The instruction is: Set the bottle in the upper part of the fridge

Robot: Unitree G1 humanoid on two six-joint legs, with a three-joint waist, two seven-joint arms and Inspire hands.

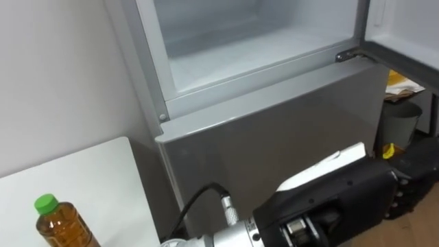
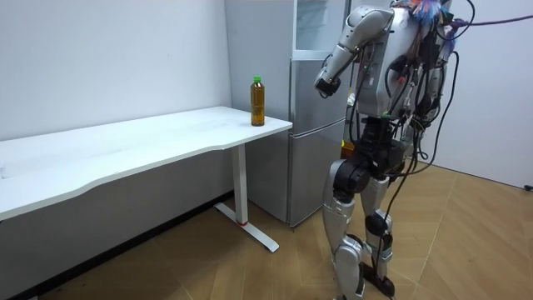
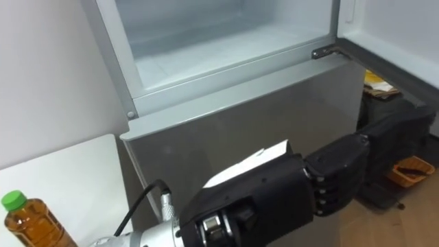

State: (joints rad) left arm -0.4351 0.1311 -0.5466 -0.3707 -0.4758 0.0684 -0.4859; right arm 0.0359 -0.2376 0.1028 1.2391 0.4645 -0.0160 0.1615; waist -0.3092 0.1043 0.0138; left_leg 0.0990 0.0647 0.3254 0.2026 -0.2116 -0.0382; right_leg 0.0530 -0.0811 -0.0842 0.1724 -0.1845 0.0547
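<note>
Fingers point(image 3: 336, 185) of left hand point(image 3: 267, 192) loose and empty, before closed lower door point(image 3: 240, 130). Upright bottle point(image 3: 34, 230) at fridge-side corner of table point(image 3: 75, 171), left of that hand.

I see the bottle point(image 1: 60, 223) standing upright on the white table point(image 1: 82, 171), near the corner beside the fridge point(image 2: 310, 167). It holds amber liquid under a green cap. The grey fridge's upper compartment point(image 1: 226, 34) stands open, white inside; its lower door point(image 1: 288, 130) is shut.
</note>
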